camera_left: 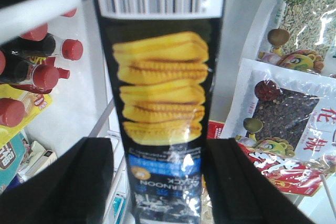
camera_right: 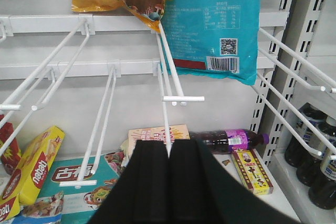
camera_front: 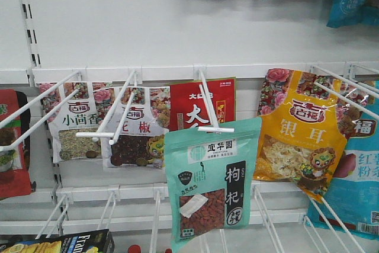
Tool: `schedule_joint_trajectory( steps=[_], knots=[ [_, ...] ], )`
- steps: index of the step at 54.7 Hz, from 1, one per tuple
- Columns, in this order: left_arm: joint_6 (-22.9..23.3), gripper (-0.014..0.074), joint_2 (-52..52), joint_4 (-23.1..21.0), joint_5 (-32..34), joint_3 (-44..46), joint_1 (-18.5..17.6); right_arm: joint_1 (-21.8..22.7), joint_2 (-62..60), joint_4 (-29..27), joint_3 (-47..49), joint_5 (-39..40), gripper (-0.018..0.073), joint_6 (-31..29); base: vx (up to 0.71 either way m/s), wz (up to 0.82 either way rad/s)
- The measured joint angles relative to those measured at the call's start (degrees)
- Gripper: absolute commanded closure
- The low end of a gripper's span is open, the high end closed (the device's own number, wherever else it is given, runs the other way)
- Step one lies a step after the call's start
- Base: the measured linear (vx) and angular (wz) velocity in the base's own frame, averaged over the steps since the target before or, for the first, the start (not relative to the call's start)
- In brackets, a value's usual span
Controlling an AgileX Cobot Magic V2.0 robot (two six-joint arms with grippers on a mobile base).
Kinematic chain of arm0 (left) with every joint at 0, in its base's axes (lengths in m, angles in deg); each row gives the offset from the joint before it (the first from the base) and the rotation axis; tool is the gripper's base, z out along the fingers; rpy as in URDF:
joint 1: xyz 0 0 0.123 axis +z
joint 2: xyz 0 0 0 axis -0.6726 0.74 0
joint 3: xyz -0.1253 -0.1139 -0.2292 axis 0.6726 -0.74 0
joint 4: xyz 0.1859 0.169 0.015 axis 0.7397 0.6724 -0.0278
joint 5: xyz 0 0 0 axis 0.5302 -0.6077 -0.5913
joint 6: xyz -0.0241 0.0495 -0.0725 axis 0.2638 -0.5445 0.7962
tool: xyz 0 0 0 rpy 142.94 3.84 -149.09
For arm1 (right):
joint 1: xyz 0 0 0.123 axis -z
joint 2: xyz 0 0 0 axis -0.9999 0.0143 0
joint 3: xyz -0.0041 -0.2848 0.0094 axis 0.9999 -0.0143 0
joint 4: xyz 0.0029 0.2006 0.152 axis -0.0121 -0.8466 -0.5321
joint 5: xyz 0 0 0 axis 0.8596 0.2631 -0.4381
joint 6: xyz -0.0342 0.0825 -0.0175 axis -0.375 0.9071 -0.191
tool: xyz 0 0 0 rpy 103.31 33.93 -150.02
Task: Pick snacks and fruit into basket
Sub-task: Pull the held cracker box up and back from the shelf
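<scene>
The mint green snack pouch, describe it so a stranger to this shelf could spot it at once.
On the white shelf wall, find the middle row of wire hooks. The mint-green pouch hangs at the tip of the centre hook, before a red pouch, left of an orange-yellow pouch. Only it has a black side strip and a window of red berries.

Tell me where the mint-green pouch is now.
Front view, centre: the mint-green pouch hangs on a white peg hook, in front of the red pouch, left of the orange-yellow pouch.
</scene>
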Motion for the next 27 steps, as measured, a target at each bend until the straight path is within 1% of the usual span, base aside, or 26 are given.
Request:
schedule_joint_trajectory(
  steps=[12, 15, 18, 21, 27],
  knots=[
    [0.00, 0.0113, 0.00, -0.06, 0.50, 0.00, 0.00, 0.00, 0.00, 0.00, 0.00, 0.00, 0.0569, 0.00, 0.00, 0.00],
    [-0.01, 0.0130, 0.00, -0.51, 0.64, 0.00, 0.00, 0.00, 0.00, 0.00, 0.00, 0.00, 0.0569, 0.00, 0.00, 0.00],
    [-0.01, 0.0166, 0.00, -1.05, 0.72, 0.00, 0.00, 0.00, 0.00, 0.00, 0.00, 0.00, 0.0569, 0.00, 0.00, 0.00],
    [-0.01, 0.0225, 0.00, -1.39, 0.78, 0.00, 0.00, 0.00, 0.00, 0.00, 0.00, 0.00, 0.0569, 0.00, 0.00, 0.00],
    [-0.06, 0.0384, 0.05, -1.57, 0.72, 0.00, 0.00, 0.00, 0.00, 0.00, 0.00, 0.00, 0.0569, 0.00, 0.00, 0.00]
  ],
)
